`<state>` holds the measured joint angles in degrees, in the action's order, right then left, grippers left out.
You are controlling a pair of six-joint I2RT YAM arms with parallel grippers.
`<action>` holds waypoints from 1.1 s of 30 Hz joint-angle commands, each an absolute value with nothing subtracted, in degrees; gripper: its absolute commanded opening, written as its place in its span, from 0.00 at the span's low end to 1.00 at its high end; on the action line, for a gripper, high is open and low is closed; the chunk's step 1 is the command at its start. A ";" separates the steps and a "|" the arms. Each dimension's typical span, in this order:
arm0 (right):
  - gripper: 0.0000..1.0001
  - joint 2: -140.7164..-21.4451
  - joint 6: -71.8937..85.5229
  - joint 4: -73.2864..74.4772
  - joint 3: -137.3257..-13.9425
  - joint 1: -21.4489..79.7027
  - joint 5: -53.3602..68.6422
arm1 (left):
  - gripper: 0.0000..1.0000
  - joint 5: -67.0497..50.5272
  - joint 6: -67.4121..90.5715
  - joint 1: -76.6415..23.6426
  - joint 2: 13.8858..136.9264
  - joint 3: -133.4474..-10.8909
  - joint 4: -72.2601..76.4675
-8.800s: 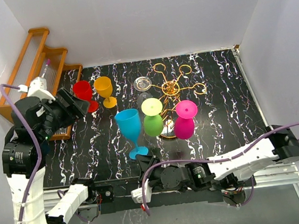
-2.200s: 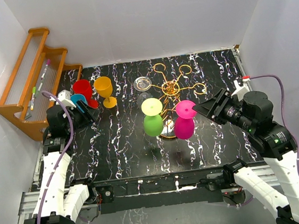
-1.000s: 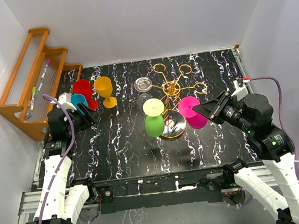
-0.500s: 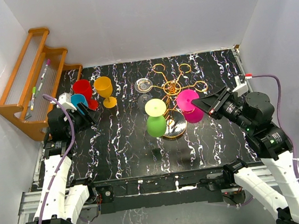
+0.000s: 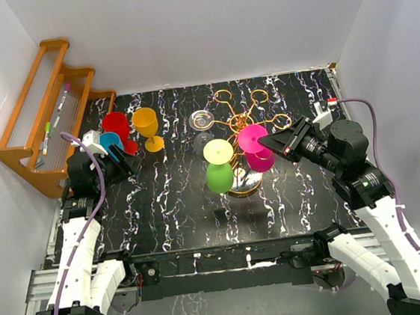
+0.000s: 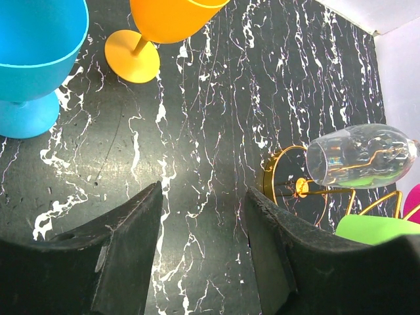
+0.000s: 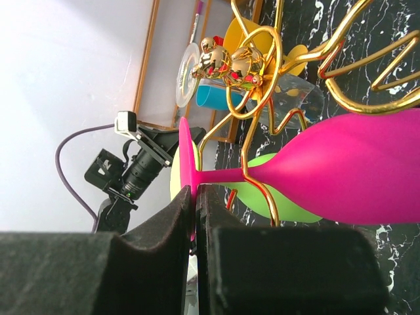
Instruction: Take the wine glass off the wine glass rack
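The left hand (image 6: 203, 195) is low over the bench (image 6: 197, 98), fingers apart and holding nothing. On the wine glass rack (image 5: 239, 121), the pink wine glass (image 5: 255, 147) lies tilted with its stem inside a gold wire arm, beside the green glass (image 5: 217, 177). The right hand (image 7: 195, 197) is clamped on its foot. I think it should draw the stem slowly outward along the arm, so that the wire does not catch and the rack does not tip.

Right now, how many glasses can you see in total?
6: red glass, orange glass and blue glass stand on the left; clear glass and green glass hang on the rack; pink glass is in the right gripper.
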<state>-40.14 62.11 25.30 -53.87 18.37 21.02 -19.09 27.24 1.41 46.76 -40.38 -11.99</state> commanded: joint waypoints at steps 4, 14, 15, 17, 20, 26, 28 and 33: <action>0.08 -41.89 62.29 18.26 -54.70 18.37 26.43 | 0.52 -19.42 26.72 1.78 46.88 -40.66 -11.25; 0.08 -43.57 57.57 24.12 -59.23 18.36 36.59 | 0.52 -19.32 26.76 1.84 47.19 -40.65 -11.38; 0.08 -43.58 56.69 25.34 -59.85 18.37 36.99 | 0.52 -19.29 26.71 1.78 47.15 -40.63 -11.39; 0.08 -43.35 54.68 27.78 -60.97 18.37 38.35 | 0.52 -19.25 26.70 1.78 47.18 -40.68 -11.47; 0.08 -43.37 51.12 31.13 -63.43 18.37 41.03 | 0.52 -19.24 26.63 1.79 47.14 -40.61 -11.47; 0.08 -45.90 46.66 29.38 -68.39 18.37 53.98 | 0.52 -19.25 26.64 1.81 47.37 -40.68 -11.63; 0.08 -47.30 46.52 30.13 -71.05 18.37 56.49 | 0.52 -19.17 26.63 1.84 47.30 -40.69 -11.83; 0.08 -49.66 44.46 34.94 -77.32 18.30 57.67 | 0.52 -18.73 26.63 1.82 46.77 -40.62 -12.25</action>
